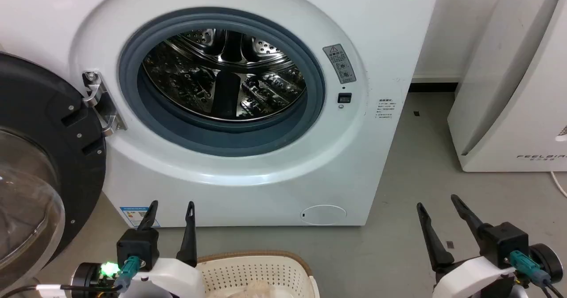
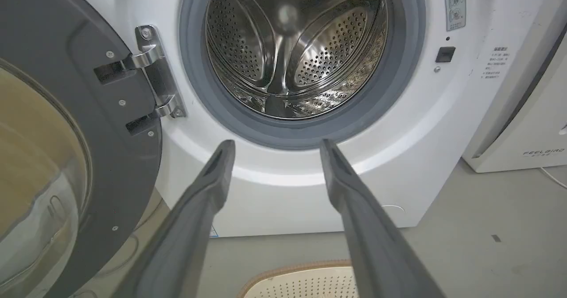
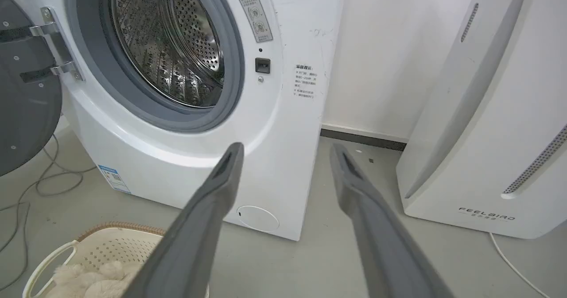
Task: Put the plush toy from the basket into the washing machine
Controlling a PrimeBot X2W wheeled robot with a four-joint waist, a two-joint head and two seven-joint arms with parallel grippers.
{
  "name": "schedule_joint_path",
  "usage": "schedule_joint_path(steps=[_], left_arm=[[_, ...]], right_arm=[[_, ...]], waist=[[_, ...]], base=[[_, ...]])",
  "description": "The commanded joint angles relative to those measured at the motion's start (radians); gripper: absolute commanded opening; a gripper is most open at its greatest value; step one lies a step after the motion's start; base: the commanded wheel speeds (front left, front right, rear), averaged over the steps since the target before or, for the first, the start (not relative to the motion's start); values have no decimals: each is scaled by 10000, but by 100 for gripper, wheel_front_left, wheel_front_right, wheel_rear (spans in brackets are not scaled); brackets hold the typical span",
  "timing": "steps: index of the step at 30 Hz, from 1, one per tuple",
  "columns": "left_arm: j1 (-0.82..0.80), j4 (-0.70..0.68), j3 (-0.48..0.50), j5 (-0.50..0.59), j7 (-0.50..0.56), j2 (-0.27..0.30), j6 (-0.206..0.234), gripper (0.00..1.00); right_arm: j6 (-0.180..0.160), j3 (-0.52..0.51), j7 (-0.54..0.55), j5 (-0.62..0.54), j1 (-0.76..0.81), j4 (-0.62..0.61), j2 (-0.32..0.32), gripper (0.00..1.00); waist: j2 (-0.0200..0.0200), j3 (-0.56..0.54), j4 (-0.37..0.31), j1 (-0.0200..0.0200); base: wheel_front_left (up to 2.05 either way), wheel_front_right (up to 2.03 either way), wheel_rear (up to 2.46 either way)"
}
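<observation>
Nearest us, our 2 hands hold nothing, fingers apart: left hand (image 1: 172, 203) at the left end of the basket (image 1: 248, 257), right hand (image 1: 436, 201) well right of it. The plush toy (image 3: 88, 278) lies in the basket; behind it the washing machine (image 1: 390, 45) stands open.

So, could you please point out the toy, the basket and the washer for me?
toy (image 3: 88, 281): right wrist view, its fluffy top.
basket (image 1: 248, 273): head view, perforated far wall.
washer (image 1: 266, 169): head view, white front below the opening.
</observation>
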Motion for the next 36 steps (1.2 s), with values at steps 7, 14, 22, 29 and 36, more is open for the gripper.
schedule_joint_path(steps=[7,14,22,29,36], left_arm=[[3,161,-150,-107,-235,0,70,100],[-84,403,-274,-168,-382,10,50,100],[-348,983,-463,-220,-545,48,13,100],[-693,1600,-619,-283,-687,93,-24,100],[-1093,2374,-782,-356,-752,189,-97,100]], right_arm=[[-1,-64,-209,73,55,-48,-1,100],[-1,-121,-354,87,31,-107,-1,100],[-2,-161,-520,154,-56,-285,-1,100],[-3,-163,-666,203,-111,-348,-1,100],[-3,-242,-812,312,-236,-345,-1,100]], waist=[[0,74,-33,0],[0,264,-103,0],[0,590,-209,0],[0,939,-301,0],[0,1309,-427,0]], base=[[0,0,0],[0,0,0],[0,0,0],[0,0,0],[0,0,0]])
